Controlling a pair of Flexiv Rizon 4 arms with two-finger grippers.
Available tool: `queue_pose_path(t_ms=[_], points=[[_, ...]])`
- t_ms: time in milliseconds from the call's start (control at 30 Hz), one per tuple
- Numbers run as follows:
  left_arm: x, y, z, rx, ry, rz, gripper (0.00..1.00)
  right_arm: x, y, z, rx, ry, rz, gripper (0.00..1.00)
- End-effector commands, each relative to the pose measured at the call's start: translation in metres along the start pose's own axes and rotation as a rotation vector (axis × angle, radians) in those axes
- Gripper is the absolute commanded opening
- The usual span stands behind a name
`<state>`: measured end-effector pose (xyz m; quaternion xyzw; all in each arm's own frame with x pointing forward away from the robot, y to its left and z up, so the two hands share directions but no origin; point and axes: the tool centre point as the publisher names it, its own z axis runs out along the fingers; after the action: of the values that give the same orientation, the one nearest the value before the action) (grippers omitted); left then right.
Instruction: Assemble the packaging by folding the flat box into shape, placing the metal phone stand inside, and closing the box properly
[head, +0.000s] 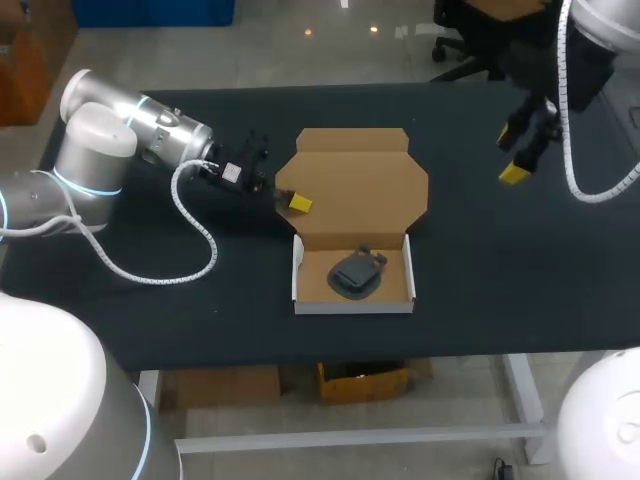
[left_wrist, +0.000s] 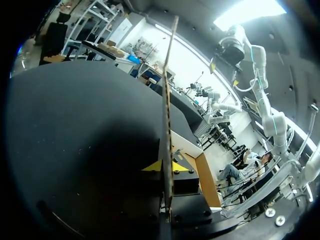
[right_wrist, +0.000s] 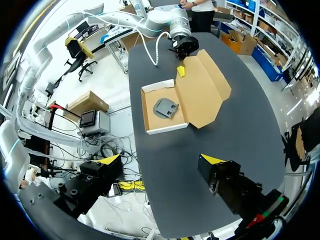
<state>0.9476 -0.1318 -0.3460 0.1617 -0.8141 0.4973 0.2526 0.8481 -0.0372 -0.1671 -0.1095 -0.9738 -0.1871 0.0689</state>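
The left pincer (head: 293, 200) is pinched on the left edge of the brown cardboard lid (head: 355, 183), which is seen edge-on between its yellow tips in the left wrist view (left_wrist: 167, 166). The lid is spread open behind the white-walled cardboard tray (head: 300, 285), in which the dark grey metal phone stand (head: 357, 272) is laid. The right pincer (head: 512, 155) is held spread above the black bench (head: 150, 300), well apart from the tray.
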Motion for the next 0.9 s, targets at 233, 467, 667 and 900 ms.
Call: queue_pose_path(t_ms=[233, 467, 667, 900], points=[[0.016, 0.01, -0.004, 0.0, -0.092, 0.122, 0.0, -0.003, 0.015, 0.002, 0.023, 0.008, -0.014, 1.0], [0.023, 0.017, -0.003, -0.02, -0.147, 0.206, 0.0, -0.004, 0.022, 0.003, 0.032, 0.01, -0.026, 1.0], [0.029, 0.017, 0.0, -0.043, -0.187, 0.292, 0.0, -0.004, 0.026, 0.006, 0.04, 0.015, -0.031, 1.0], [0.032, 0.019, 0.009, -0.079, -0.224, 0.365, 0.0, -0.003, 0.029, 0.007, 0.045, 0.017, -0.033, 1.0]])
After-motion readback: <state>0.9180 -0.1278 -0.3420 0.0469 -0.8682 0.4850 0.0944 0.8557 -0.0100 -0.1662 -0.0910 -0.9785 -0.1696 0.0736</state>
